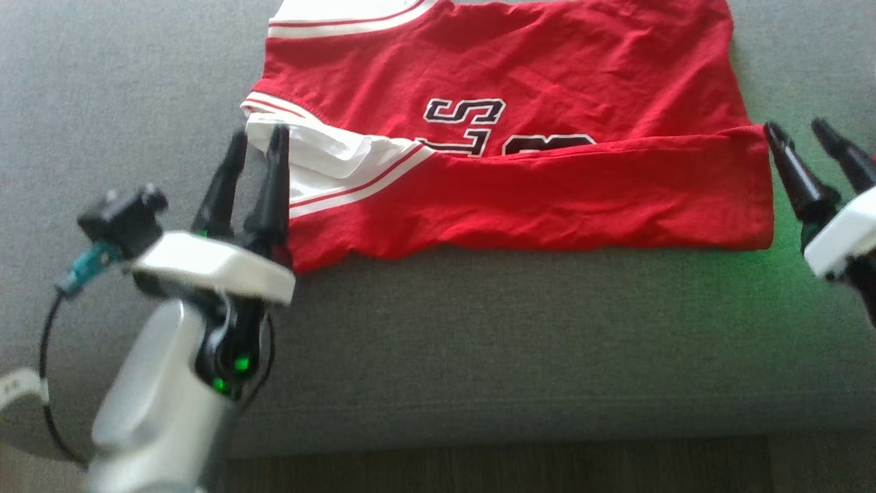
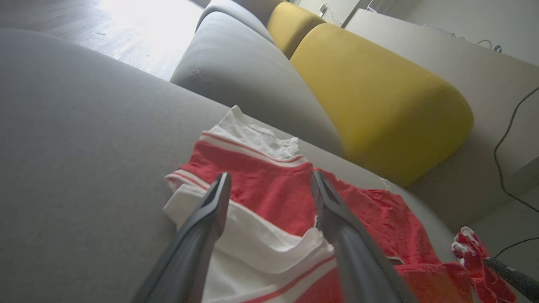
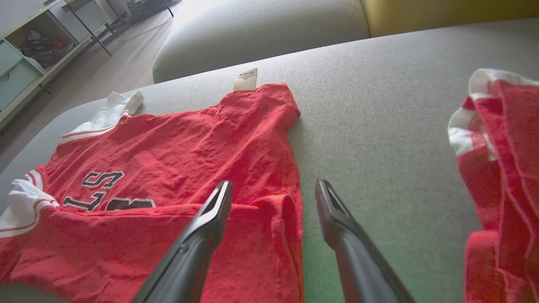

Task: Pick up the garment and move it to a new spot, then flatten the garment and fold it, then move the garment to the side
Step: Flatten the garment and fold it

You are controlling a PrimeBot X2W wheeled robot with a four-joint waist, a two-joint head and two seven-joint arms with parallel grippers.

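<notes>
**Inspector:** Garment, red jersey with white sleeves: location?

**Assistant:** Half-folded on grey sofa cushion, long axis nine-to-three. Left tool at nine, right tool at three; both open, empty. Left nearer.

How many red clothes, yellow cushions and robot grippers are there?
Red clothes: 2, the shirt and a crumpled red cloth
Yellow cushions: 2, near cushion, far cushion
Grippers: 2, left gripper, right gripper
Total: 6
</notes>
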